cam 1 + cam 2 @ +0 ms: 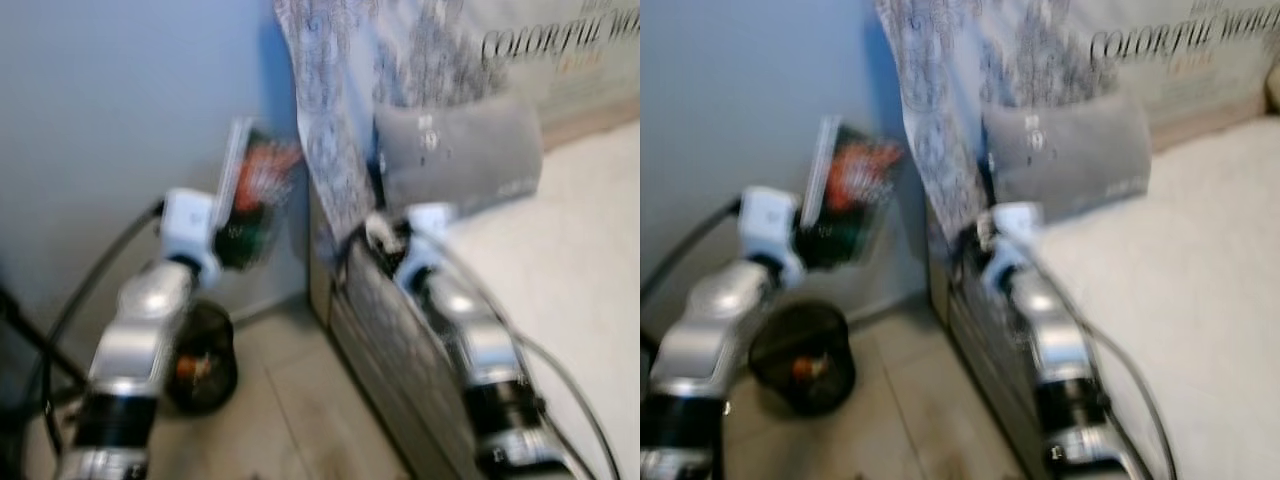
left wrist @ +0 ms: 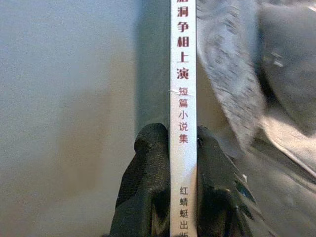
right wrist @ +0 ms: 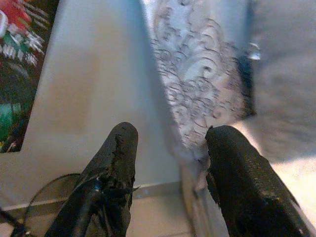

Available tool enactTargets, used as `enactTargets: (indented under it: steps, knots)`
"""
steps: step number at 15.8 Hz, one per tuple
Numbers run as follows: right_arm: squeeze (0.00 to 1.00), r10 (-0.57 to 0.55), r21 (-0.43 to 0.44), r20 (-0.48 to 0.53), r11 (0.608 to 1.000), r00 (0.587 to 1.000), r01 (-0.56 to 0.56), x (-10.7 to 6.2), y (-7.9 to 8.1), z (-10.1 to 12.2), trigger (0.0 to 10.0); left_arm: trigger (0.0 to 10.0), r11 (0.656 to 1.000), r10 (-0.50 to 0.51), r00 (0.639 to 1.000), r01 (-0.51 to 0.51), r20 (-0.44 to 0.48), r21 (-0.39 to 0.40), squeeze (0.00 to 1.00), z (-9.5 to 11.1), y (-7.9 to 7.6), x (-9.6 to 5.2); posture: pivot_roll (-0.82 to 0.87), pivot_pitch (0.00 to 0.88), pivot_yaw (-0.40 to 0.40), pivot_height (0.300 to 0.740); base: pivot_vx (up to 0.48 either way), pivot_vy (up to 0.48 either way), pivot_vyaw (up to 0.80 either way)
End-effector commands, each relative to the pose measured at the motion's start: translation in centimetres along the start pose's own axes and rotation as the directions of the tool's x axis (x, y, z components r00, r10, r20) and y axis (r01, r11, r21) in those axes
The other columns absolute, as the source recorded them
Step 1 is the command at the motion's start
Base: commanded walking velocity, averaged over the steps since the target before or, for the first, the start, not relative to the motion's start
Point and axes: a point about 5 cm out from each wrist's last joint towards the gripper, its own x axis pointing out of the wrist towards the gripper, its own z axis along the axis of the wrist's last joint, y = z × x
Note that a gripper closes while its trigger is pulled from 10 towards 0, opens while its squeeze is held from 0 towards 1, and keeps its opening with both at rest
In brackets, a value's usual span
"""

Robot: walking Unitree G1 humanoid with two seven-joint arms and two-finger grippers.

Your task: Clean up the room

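Observation:
My left gripper [image 2: 181,132] is shut on a thin book [image 2: 182,74], with the white spine and its red and grey Chinese characters clamped between the two black fingers. In the blurred eye views the book [image 1: 255,185] is held up in front of the blue-grey wall, its dark cover showing red and green. Below it on the floor stands a black mesh wastebasket [image 1: 205,360] with something orange inside. My right gripper [image 3: 173,133] is open with nothing between its fingers, and it hovers at the bed's corner [image 1: 375,235] beside a patterned hanging cloth [image 3: 197,84].
A bed with a pale mattress [image 1: 570,260] lies on the right, with a grey pillow [image 1: 455,150] against a printed headboard. The patterned cloth [image 1: 330,120] drapes over the bed's corner. Beige floor tiles [image 1: 300,420] run between wall and bed. Black cables trail from both arms.

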Motion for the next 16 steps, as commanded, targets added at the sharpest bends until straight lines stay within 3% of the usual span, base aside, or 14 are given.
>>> enactTargets:
  steps: [1,7,13,16]
  knots:
    - [0.0,-0.045,-0.012,0.006,0.999,0.999,0.045,-0.2,-1.5,0.3,10.0,10.0,0.999,-0.034,0.997,0.034,0.063,0.01,0.0,1.6,-0.9,0.4,0.01,0.0,0.051,0.74,0.292,0.0,0.0]
    - [0.0,-0.049,-0.005,0.003,0.999,0.999,0.049,-0.2,-1.5,0.3,10.0,10.0,0.999,-0.037,0.997,0.037,0.064,0.01,0.0,1.6,-0.9,0.4,0.01,0.0,0.051,0.74,0.291,0.0,0.0]
    - [0.0,-0.05,0.008,0.004,0.999,0.999,0.05,-0.2,-1.6,0.4,10.0,10.0,0.999,-0.034,0.997,0.034,0.068,0.014,0.0,1.7,-0.9,0.5,0.01,0.0,0.051,0.74,0.289,0.0,-0.78]
    - [0.0,-0.042,0.04,0.053,0.998,0.998,0.04,-0.2,-1.6,1.0,10.0,10.0,0.995,-0.068,0.991,0.059,0.119,0.076,0.0,3.3,-0.6,0.5,0.01,0.0,0.052,0.74,0.28,0.0,-0.78]
